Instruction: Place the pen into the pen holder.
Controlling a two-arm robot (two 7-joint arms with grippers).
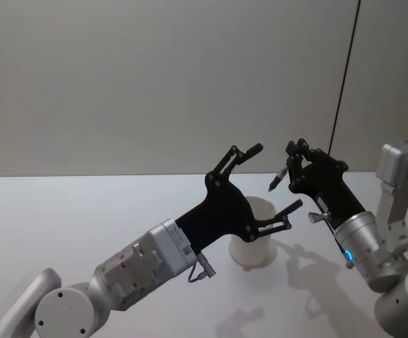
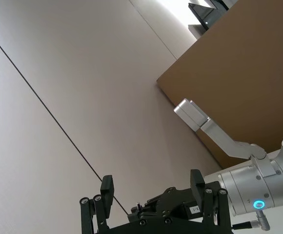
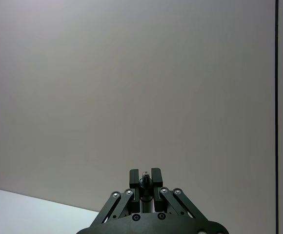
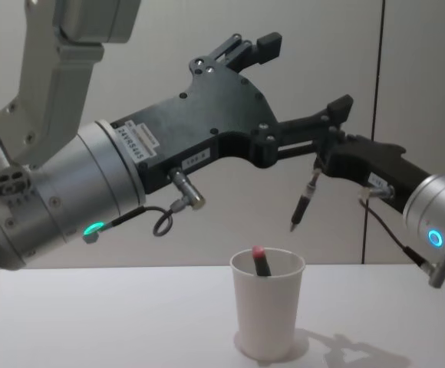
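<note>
The white tabletop (image 1: 84,211) carries the pen holder (image 4: 267,313), a thin paper cup judged light and easily tipped or crushed, so it is best not nudged. A red-tipped pen (image 4: 262,262) is already seen standing inside it. The left hand (image 1: 264,184) is held above and around the cup, its fingers spread wide and grasping nothing. The right hand (image 1: 290,163) is clenched on the pen (image 4: 304,200), which hangs tip-down in the air above the cup's right side. The pen is judged stiff, light and smooth, apt to slip, and is gripped near its upper end.
</note>
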